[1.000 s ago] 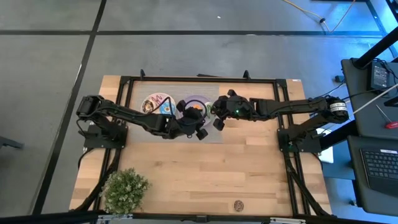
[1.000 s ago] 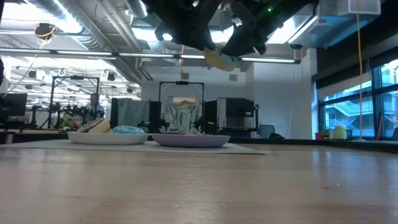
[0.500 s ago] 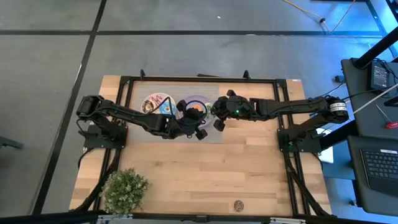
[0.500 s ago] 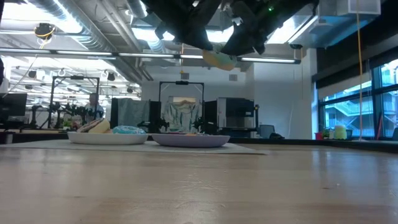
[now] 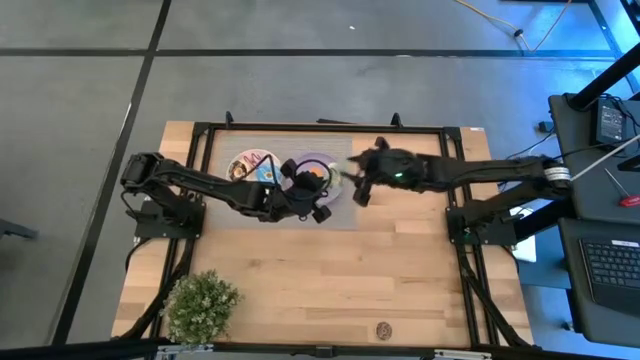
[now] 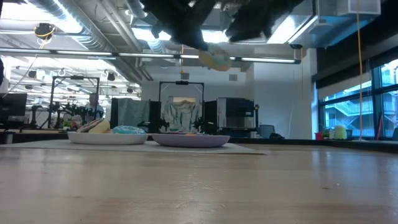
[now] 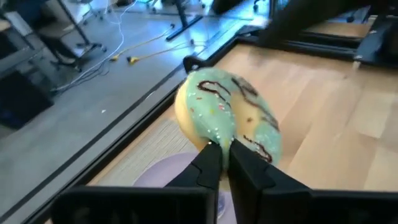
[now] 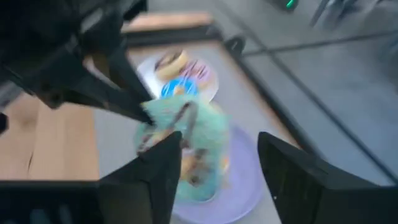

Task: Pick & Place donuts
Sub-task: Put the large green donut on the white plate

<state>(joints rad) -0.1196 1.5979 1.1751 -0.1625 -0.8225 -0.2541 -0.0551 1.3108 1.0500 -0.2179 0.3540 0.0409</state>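
My left gripper [image 7: 221, 163] pinches the green donut [image 7: 227, 118] above the lilac plate [image 5: 318, 165] near the table's far edge; right gripper [image 8: 217, 165] spread wide.

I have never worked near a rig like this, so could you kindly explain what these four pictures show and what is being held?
Two dark robot arms work at a wooden table. One picture looks straight down from above, one looks level across the tabletop, and two come from cameras on the arms' wrists.

On a grey mat lie a round white plate carrying donuts and a round lilac plate. A small potted plant stands at the table's near corner.

The left gripper has its fingers shut on the green-iced ring donut with chocolate drizzle, held in the air above the lilac plate. The right gripper is open, its fingers drawn back up and clear of that same donut, as at a handover.
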